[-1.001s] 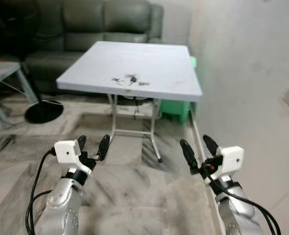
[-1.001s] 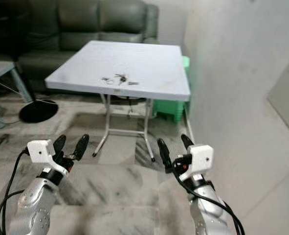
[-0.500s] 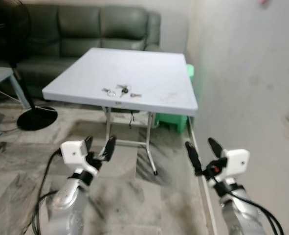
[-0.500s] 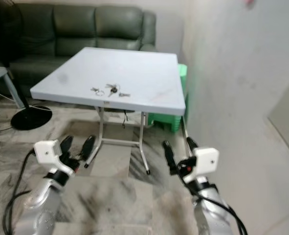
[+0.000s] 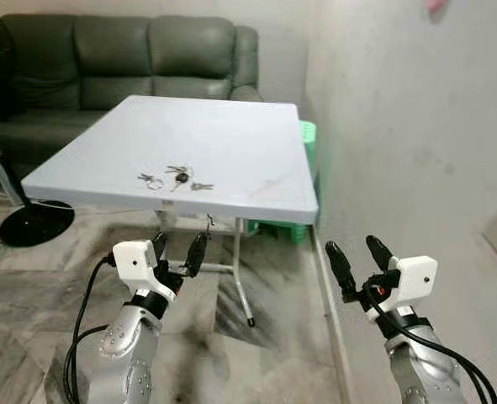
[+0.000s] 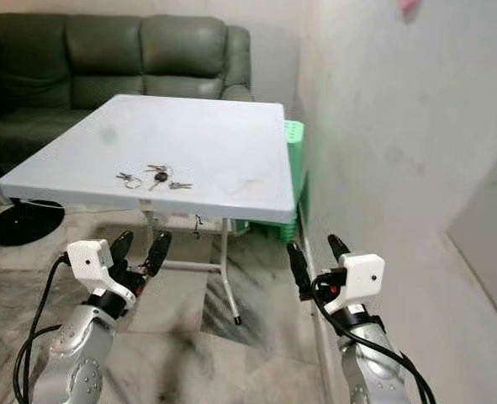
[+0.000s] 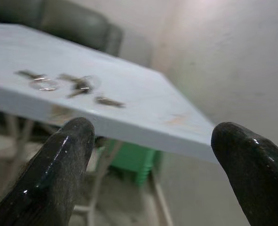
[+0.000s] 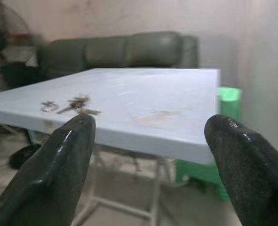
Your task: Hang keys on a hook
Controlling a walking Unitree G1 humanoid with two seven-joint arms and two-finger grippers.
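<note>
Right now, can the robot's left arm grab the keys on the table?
Probably not yet. The keys lie on top of the table, near its front edge, while the left gripper hangs open above and in front of that edge. Nothing blocks the way, but the arm would need to move forward and come down.

I see the keys (image 6: 151, 178) lying near the front edge of the pale table (image 6: 231, 160). My left gripper (image 6: 139, 250) and right gripper (image 6: 315, 254) hover spread in front of it, a dark sofa (image 6: 113, 59) behind.
</note>
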